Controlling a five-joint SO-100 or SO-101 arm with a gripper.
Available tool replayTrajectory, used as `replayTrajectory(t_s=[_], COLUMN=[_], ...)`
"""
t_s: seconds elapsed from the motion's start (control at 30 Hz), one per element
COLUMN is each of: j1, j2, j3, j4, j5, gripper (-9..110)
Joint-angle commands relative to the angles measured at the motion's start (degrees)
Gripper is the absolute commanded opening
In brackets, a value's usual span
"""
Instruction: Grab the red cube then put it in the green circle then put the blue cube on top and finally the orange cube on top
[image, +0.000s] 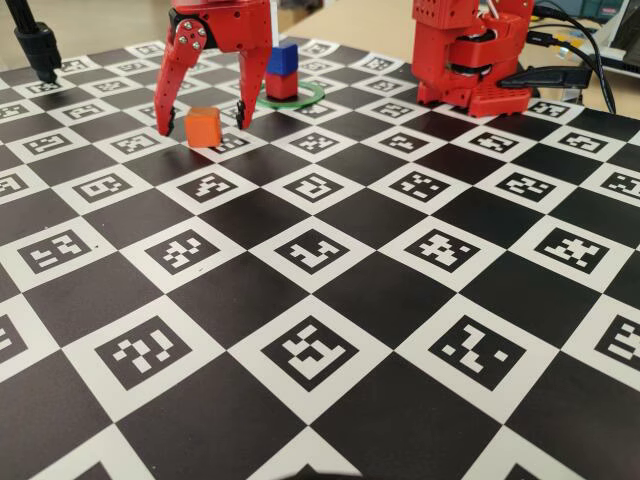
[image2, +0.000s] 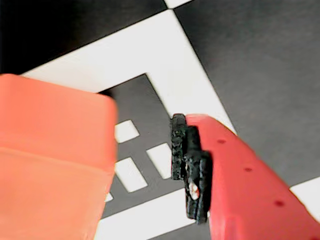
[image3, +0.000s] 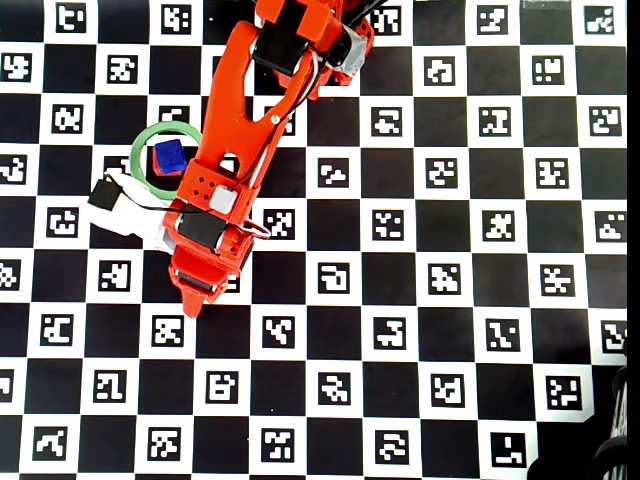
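Three small cubes sit toward the far left of a black-and-white checkered board printed with square markers, as the fixed view shows. An orange cube (image: 203, 127) rests on the board between the two red fingers of the gripper (image: 200, 124), which hangs down from above with its jaws spread wide on either side of the cube. Neither fingertip appears to touch the cube. Just behind and to the right, a blue cube (image: 283, 58) sits stacked on a red cube (image: 281, 85), and that stack stands inside the green circle (image: 308, 97), a thin flat ring lying on the board. The red arm base (image: 470, 55) stands at the far right, well apart from the cubes.

The wrist view is very close. The orange cube (image2: 52, 160) fills the left side, slightly blurred. To the right, one red finger with a black ridged pad (image2: 190, 167) stands clear of the cube, with a strip of board visible between them.

From overhead, the red arm (image3: 245, 130) reaches from the far edge toward the near left and hides the orange cube. The blue cube (image3: 169, 157) shows inside the green circle (image3: 140, 175), just left of the arm.
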Motion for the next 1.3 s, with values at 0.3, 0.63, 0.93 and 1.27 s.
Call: replayTrajectory(t_s=[0.3, 0.63, 0.93, 1.27], j1=[-1.1, -1.1, -1.1, -1.5], j2=[0.0, -0.3, -0.3, -0.3], j3=[-6.6, -6.7, -6.4, -6.2], j4=[1.6, 1.7, 1.5, 1.1], j5=[8.3, 11.2, 11.7, 11.6], gripper=[42, 42, 42, 40])
